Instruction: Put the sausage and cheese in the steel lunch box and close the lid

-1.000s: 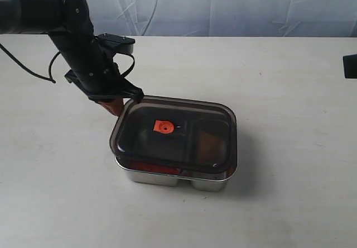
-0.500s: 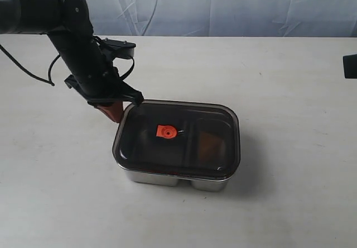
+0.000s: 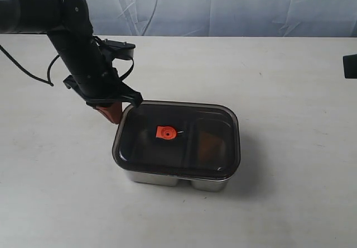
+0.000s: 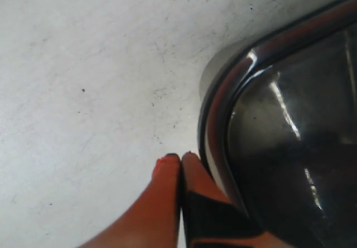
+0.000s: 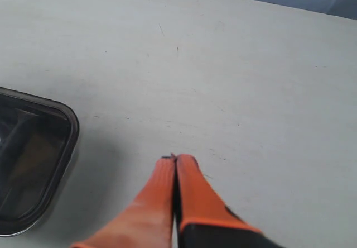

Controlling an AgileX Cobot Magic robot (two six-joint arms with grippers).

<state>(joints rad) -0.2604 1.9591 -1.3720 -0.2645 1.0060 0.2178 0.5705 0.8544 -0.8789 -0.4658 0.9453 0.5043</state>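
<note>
All but the last touch of this packing job looks done. The lid, smoky dark plastic with an orange valve tab at its centre, lies flat over the steel lunch box in the middle of the table. Its edges line up with the tray all round, as far as the exterior view shows.

The left tool, its orange fingers pressed together on nothing, hangs just beside the lid's far left corner. From the wrist camera its tip sits right by the rim, though whether it touches cannot be told. The right tool, likewise closed and empty, hovers over bare table, apart from the box.

Through the tinted plastic, a dull orange patch in the right-hand compartment looks like the cheese. The sausage cannot be made out under the lid. Nothing lies loose on the table, so it is probably inside as well.

On this showing the food is in and the lid is on. What may be left is a firm press to seat the seal, if it is not seated already, and for the arms to draw clear.
</note>
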